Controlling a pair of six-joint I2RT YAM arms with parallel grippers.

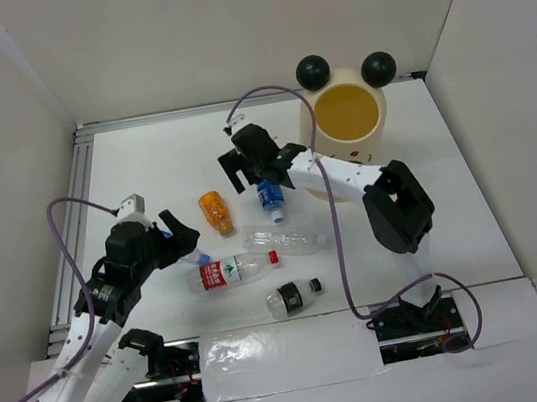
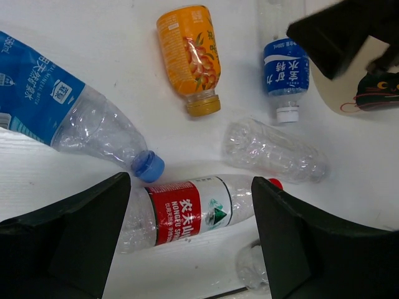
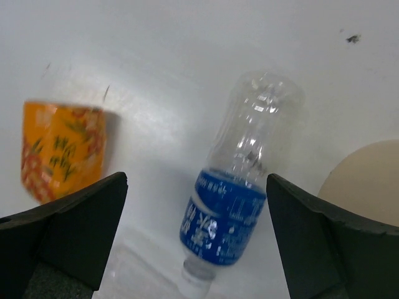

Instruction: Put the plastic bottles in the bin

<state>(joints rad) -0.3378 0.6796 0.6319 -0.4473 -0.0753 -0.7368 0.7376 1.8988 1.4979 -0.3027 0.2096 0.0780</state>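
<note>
Several plastic bottles lie on the white table. My left gripper (image 2: pixel 190 187) is open above the red-labelled bottle (image 2: pixel 187 212) (image 1: pixel 233 270), not touching it. A large blue-labelled bottle (image 2: pixel 62 112) with a blue cap lies to its left. The short orange bottle (image 1: pixel 216 212) (image 3: pixel 59 149) and a bare clear bottle (image 1: pixel 284 239) lie between the arms. My right gripper (image 1: pixel 245 176) (image 3: pixel 196 180) hangs open over a blue-labelled, white-capped bottle (image 3: pixel 234 212) (image 1: pixel 270 198). A black-labelled bottle (image 1: pixel 291 299) lies nearest the arm bases. The bin (image 1: pixel 353 123) stands at the back right, its yellow inside showing.
White walls close in the table on the left, back and right. A metal rail (image 1: pixel 70 241) runs along the left edge. The right arm's elbow (image 1: pixel 398 207) sits in front of the bin. Cables loop over both arms.
</note>
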